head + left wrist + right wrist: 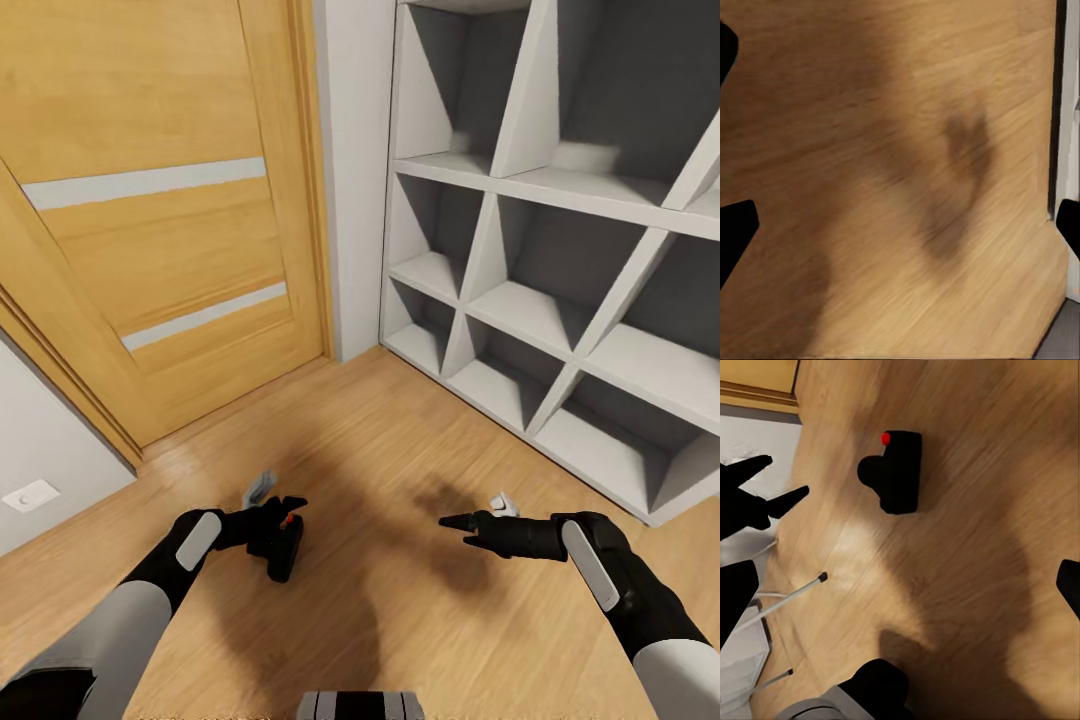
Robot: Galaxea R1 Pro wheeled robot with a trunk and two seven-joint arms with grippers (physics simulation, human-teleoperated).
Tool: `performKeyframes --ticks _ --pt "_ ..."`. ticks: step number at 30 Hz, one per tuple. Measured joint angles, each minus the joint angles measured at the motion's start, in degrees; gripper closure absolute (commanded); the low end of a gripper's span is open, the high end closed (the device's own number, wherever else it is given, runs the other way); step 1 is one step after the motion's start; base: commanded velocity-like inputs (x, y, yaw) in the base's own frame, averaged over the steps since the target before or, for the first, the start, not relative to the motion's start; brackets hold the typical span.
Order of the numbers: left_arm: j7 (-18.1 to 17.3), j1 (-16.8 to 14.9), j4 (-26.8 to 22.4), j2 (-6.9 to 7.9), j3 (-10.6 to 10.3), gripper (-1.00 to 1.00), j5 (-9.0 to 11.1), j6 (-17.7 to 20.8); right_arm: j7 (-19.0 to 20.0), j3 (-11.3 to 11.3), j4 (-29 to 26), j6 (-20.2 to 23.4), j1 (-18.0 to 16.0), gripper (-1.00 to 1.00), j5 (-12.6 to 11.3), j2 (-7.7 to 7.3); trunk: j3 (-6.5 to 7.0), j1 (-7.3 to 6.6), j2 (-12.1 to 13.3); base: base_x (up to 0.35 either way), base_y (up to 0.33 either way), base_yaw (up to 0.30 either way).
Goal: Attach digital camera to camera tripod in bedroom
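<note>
Although no brand, label or writing can be read anywhere, the contents list as follows, nearest first.

Left gripper point(283, 540): black, low in the head view. The digital camera point(283, 545) lies near its tip, black and boxy with a small red dot, on the wood floor point(400, 600). The jaws stand wide open with nothing between them.

Digital camera, right wrist view point(896, 471): a dark block with a hump and a red dot against the floor, with the black left-arm links beside it. Thin grey rods with dark tips cross near that view's edge; what they belong to cannot be told.

Right gripper point(452, 522): black, pointing toward the left arm, well apart from the camera, holding nothing. Jaws stand wide open. A small white part shows just behind them.

Floor: wood planks, dark blurred shadows of both arms.

Shelving unit point(560, 300): white, slanted dividers, grey back panels, cut off at the picture's edge.

Wooden door point(160, 220): two pale horizontal strips, cut off above.

White wall outlet point(30, 495).
</note>
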Motion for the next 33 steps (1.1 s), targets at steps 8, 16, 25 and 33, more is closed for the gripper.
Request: performKeyframes --ticks 8,16,25,33 --pt "31.5 0.0 -0.5 -3.71 -0.5 -1.0 -13.0 -2.7 0.0 0.0 0.0 0.0 0.0 -1.0 0.0 0.0 -1.77 0.21 -0.1 0.0 0.0 0.0" --pt "37.0 0.0 -0.8 -6.67 -0.7 -1.0 -15.0 -3.1 0.0 0.0 0.0 0.0 0.0 -1.0 0.0 0.0 -3.54 0.41 -0.2 0.0 0.0 0.0" --pt "37.6 0.0 -0.6 -7.1 -0.8 -1.0 -15.1 -3.1 0.0 0.0 0.0 0.0 0.0 -1.0 0.1 0.0 -5.54 0.64 -0.3 0.0 0.0 0.0" --pt "36.6 0.0 -1.3 -7.58 -2.6 -1.0 -15.5 -3.2 1.2 0.2 -1.1 0.0 0.0 -1.0 -0.2 0.07 -7.31 0.85 -0.4 0.0 0.0 0.0"
